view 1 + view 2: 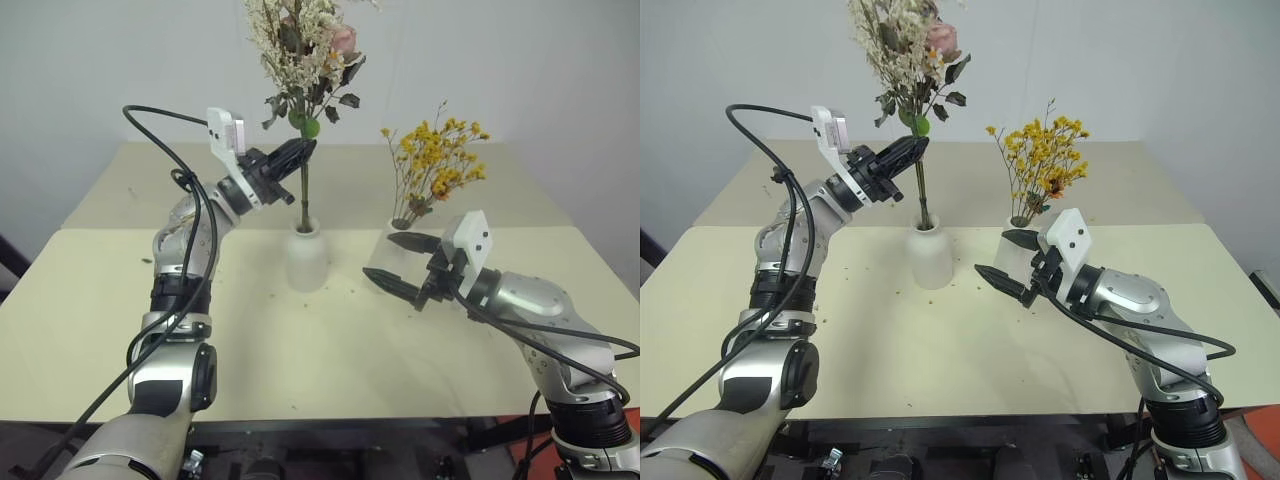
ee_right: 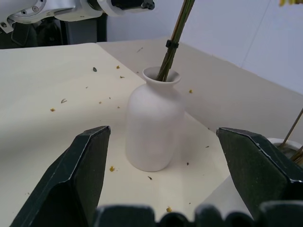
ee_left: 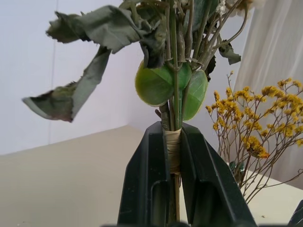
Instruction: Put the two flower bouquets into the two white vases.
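Left gripper fingers pinch the cream-pink bouquet w/ stems down in the bottle-shaped vase mid-worktop, yellow bouquet in the 2nd vase beside it, right gripper fingers spread, empty.

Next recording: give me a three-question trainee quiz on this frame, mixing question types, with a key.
1. True or false: the stems of the cream-white bouquet already reach into the mouth of the bottle-shaped vase.
2. Multiple choice: the left gripper is A) open above the table, B) shut on the cream-white bouquet's stems, C) shut on the vase neck.
3. Fill in: the yellow-orange bouquet stands in the ____ vase.

Key
1. True; the right wrist view shows the stems inside the rim.
2. B
3. Right-hand; it is partly hidden behind the open right gripper.
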Robot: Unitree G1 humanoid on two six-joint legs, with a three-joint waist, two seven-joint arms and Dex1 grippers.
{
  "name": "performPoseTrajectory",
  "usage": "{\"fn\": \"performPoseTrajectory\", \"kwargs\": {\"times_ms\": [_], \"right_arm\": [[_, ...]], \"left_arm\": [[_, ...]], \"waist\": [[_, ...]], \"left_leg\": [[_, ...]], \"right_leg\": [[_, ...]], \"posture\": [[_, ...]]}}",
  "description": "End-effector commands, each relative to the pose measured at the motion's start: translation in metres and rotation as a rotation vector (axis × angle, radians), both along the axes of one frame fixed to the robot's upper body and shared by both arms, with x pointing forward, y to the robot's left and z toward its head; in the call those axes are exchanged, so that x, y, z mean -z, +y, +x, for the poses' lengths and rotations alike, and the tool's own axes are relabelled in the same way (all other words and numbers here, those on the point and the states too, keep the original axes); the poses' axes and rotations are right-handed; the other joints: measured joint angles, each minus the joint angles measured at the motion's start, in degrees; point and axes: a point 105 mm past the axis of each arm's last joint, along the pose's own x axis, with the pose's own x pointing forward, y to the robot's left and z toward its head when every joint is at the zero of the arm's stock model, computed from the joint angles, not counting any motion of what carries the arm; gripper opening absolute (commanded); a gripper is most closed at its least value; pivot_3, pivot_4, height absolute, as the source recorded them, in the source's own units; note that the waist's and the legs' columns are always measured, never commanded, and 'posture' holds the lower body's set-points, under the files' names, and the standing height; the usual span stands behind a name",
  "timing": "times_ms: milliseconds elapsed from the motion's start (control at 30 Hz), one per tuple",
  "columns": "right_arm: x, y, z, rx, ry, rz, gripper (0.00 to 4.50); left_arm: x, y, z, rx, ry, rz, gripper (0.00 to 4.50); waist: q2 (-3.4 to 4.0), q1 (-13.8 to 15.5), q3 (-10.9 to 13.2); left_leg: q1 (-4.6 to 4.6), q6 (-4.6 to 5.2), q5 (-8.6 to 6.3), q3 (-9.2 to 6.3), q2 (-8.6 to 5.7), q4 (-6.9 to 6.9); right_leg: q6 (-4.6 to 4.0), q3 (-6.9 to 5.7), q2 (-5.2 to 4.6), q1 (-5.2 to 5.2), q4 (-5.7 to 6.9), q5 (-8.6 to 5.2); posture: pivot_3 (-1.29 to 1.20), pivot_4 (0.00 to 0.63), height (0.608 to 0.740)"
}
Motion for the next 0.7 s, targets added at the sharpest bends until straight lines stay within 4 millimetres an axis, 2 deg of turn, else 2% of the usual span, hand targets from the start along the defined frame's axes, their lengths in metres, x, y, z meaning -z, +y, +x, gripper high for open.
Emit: {"fn": "performPoseTrajectory", "kwargs": {"times_ms": [33,367,700], "right_arm": [[-0.015,0.000,-0.005,-0.003,-0.059,0.015,4.23],[-0.013,0.000,-0.004,0.002,-0.061,0.018,4.23],[-0.013,0.001,-0.003,-0.008,-0.065,0.023,4.23]], "left_arm": [[-0.001,-0.004,-0.007,0.015,-0.049,0.011,0.10],[0.024,-0.004,-0.014,0.008,0.005,0.037,0.10],[0.026,0.008,-0.030,-0.005,0.026,0.056,3.22]], "waist": [[0.00,-0.03,0.00],[0.00,0.01,0.00],[0.00,-0.06,0.00]], "left_leg": [[0.00,0.00,0.00,0.00,0.00,0.00],[0.01,0.00,0.00,-0.01,0.01,0.00],[0.03,0.00,0.00,-0.01,0.01,0.00]], "right_leg": [[0.00,0.00,0.00,0.00,0.00,0.00],[-0.01,0.00,0.00,0.00,0.02,0.01],[-0.01,0.00,0.01,0.00,0.04,0.01]], "posture": [[0.00,0.150,0.740],[0.00,0.150,0.740],[0.00,0.150,0.740]]}}
